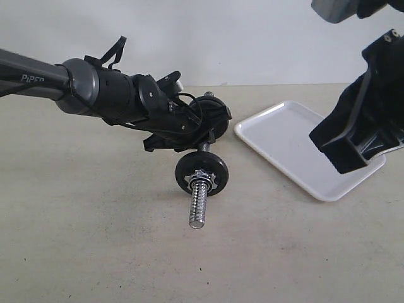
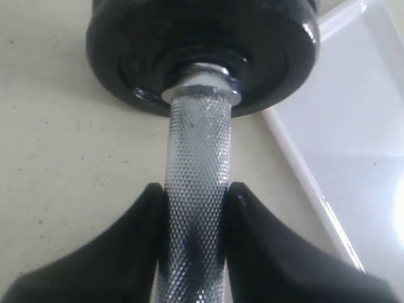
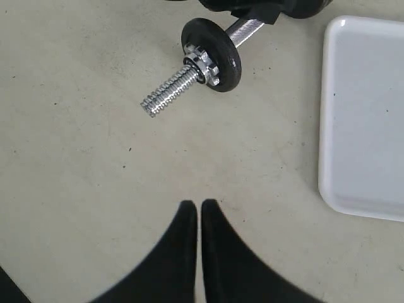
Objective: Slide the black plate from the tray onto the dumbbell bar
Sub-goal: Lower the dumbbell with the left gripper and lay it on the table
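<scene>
My left gripper (image 1: pixel 203 144) is shut on the knurled middle of the dumbbell bar (image 2: pixel 197 145), its fingers (image 2: pixel 142 214) pressed against both sides. A black plate (image 1: pixel 218 169) sits on the bar's near end behind a chrome star nut (image 3: pixel 202 63), with the bare threaded tip (image 1: pixel 199 202) sticking out past it. Another black plate (image 2: pixel 126 57) sits at the far end. The white tray (image 1: pixel 284 139) on the right shows nothing on it. My right gripper (image 3: pixel 199 207) is shut and empty, raised over the table beside the tray.
The beige table (image 1: pixel 95 240) is bare in front of the bar and to its left. The tray's long rim (image 3: pixel 325 126) lies close to the bar's far plate. My right gripper (image 1: pixel 334 151) hangs over the table beside the tray.
</scene>
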